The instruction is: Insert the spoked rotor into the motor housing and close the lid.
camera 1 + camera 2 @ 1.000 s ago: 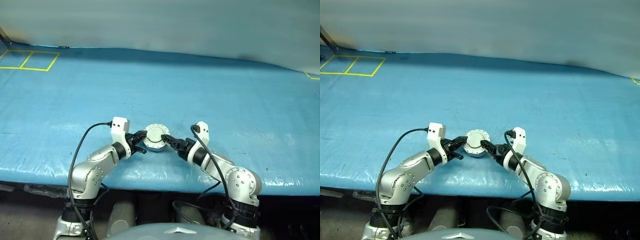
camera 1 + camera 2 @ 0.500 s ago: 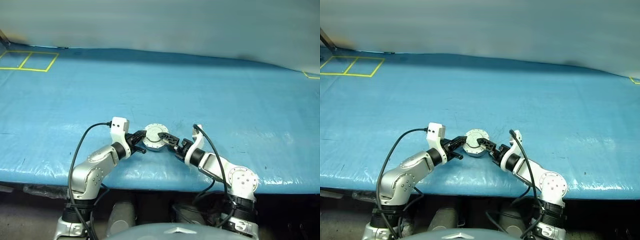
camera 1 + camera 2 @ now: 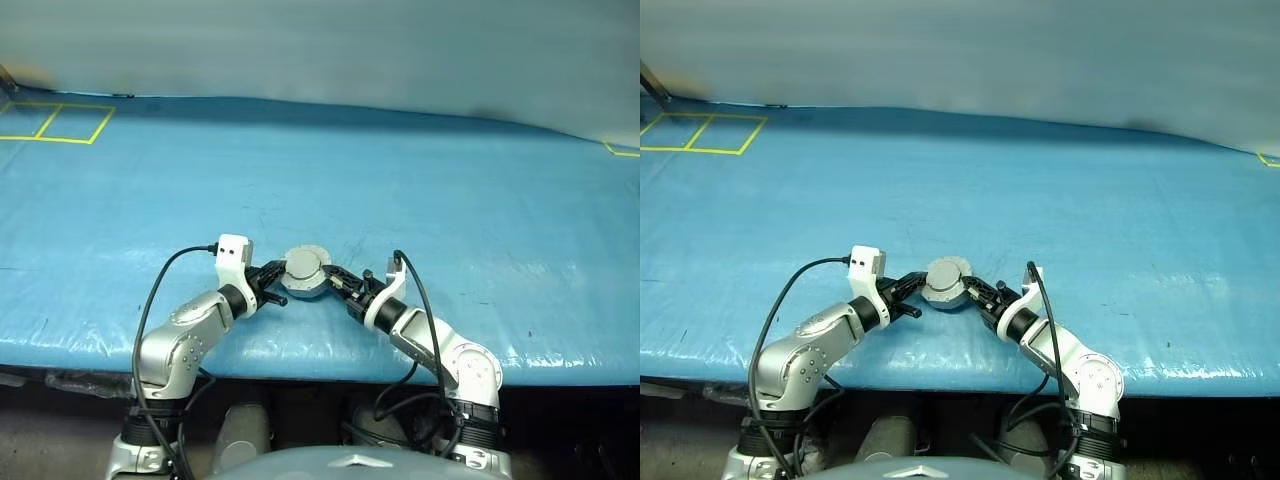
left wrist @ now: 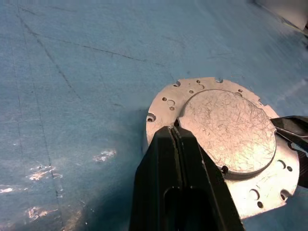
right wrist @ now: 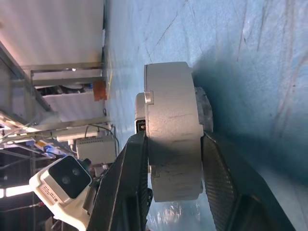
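The round grey metal motor housing (image 3: 304, 273), lid down, sits near the front edge of the blue tarpaulin table (image 3: 420, 190). Left gripper (image 4: 174, 135), fully closed, holds nothing, its tips resting on the housing's flange. Right gripper (image 5: 174, 144) brackets the housing's side wall, pads (image 5: 219, 183) at top and underside. Advice: squeeze squarely, keeping the left tips braced. The right wrist view reveals the side wall; the left wrist view, the raised boss (image 4: 227, 130).

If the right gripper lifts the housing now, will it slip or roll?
The housing looks like rigid metal, so probably heavy for its size. Its smooth curved wall may slip between the right gripper fingers. Set on edge it could roll; lying flat it should stay.
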You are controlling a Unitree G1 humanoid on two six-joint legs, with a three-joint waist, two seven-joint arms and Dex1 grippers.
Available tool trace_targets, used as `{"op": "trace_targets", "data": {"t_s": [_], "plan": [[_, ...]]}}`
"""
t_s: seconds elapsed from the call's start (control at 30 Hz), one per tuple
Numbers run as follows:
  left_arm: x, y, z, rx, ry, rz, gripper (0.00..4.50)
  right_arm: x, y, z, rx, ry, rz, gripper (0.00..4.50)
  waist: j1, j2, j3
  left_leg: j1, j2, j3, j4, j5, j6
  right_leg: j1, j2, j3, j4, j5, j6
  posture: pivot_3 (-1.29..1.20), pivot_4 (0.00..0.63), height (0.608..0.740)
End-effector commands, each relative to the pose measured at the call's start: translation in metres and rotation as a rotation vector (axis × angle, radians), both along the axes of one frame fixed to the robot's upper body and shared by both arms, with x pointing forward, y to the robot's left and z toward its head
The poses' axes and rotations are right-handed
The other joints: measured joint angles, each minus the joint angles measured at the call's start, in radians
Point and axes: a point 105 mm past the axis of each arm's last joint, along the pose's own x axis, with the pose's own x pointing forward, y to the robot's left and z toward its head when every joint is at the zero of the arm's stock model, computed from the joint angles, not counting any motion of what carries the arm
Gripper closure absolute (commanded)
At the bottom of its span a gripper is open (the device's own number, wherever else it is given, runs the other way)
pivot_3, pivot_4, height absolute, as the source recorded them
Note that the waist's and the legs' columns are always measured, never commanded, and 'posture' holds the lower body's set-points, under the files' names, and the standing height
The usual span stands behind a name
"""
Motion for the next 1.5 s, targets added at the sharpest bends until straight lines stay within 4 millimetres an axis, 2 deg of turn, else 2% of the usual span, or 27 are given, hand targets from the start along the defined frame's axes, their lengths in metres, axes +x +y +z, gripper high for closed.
{"op": "trace_targets", "data": {"t_s": [0.03,0.27,0.37,0.4,0.47,0.7,0.87,1.0,1.23,1.5], "plan": [[-0.007,-0.01,-0.013,0.001,0.051,-0.042,4.5,-0.007,0.026,0.017,0.079,-0.042,0.075,3.27,0.0,0.0,0.0,0.0,0.0,0.0,0.0,0.0,0.0,0.0,0.0,0.0,0.0,0.0,0.0,0.0,0.15,0.74],[0.004,-0.002,0.007,-0.056,-0.027,0.017,4.5,-0.009,0.025,0.015,0.062,-0.041,0.083,3.27,-0.007,0.0,0.0,0.0,0.001,0.001,0.0,0.0,0.0,-0.001,0.002,0.003,0.0,0.0,0.0,0.0,0.15,0.74],[0.007,0.004,0.017,-0.152,-0.032,0.053,4.5,-0.009,0.024,0.016,0.067,-0.044,0.077,3.27,-0.01,0.0,0.0,0.0,0.001,0.001,0.0,0.0,0.0,-0.001,0.002,0.005,0.0,0.0,0.0,0.0,0.15,0.74],[0.008,0.007,0.02,-0.188,-0.032,0.078,4.33,-0.009,0.024,0.017,0.072,-0.046,0.071,3.27,-0.01,0.0,0.0,0.0,0.001,0.002,0.0,0.0,0.0,-0.001,0.002,0.005,0.0,0.0,0.0,0.0,0.15,0.74],[0.009,0.015,0.026,-0.258,-0.034,0.13,3.96,-0.007,0.023,0.021,0.084,-0.055,0.055,3.27,-0.009,0.0,0.0,-0.002,0.001,0.002,0.0,0.0,0.0,-0.002,0.003,0.005,0.0,0.001,0.002,0.0,0.15,0.74],[-0.001,0.045,0.037,-0.527,-0.023,0.318,1.62,0.006,0.014,0.038,0.136,-0.098,-0.028,3.27,-0.008,0.0,0.0,-0.003,0.001,0.001,0.0,0.0,0.0,-0.003,0.004,0.008,0.0,0.003,0.004,0.0,0.15,0.74],[-0.014,0.051,0.039,-0.782,0.025,0.392,0.01,0.016,0.008,0.054,0.171,-0.142,-0.075,3.27,-0.007,-0.001,0.001,-0.004,0.001,0.001,0.002,0.0,0.0,-0.003,0.005,0.008,0.0,0.003,0.005,0.0,0.15,0.74],[-0.022,0.037,0.045,-0.964,0.074,0.346,0.0,0.022,0.012,0.066,0.195,-0.172,-0.068,3.27,-0.007,-0.001,0.002,-0.005,0.002,0.0,0.007,0.0,0.001,-0.002,0.006,0.008,0.001,0.003,0.005,0.0,0.15,0.74],[-0.024,0.013,0.044,-1.172,0.182,0.29,0.0,0.021,0.033,0.085,0.227,-0.216,0.002,3.27,-0.008,0.0,0.002,-0.007,0.002,0.0,0.015,-0.002,0.003,-0.001,0.006,0.008,0.001,0.003,0.003,0.0,0.15,0.74],[-0.022,0.003,0.043,-1.243,0.222,0.266,0.0,0.004,0.056,0.096,0.248,-0.229,0.104,3.27,-0.007,0.0,0.002,-0.007,0.002,0.0,0.016,-0.002,0.004,-0.001,0.006,0.009,0.001,0.003,0.003,0.0,0.15,0.74]]}}
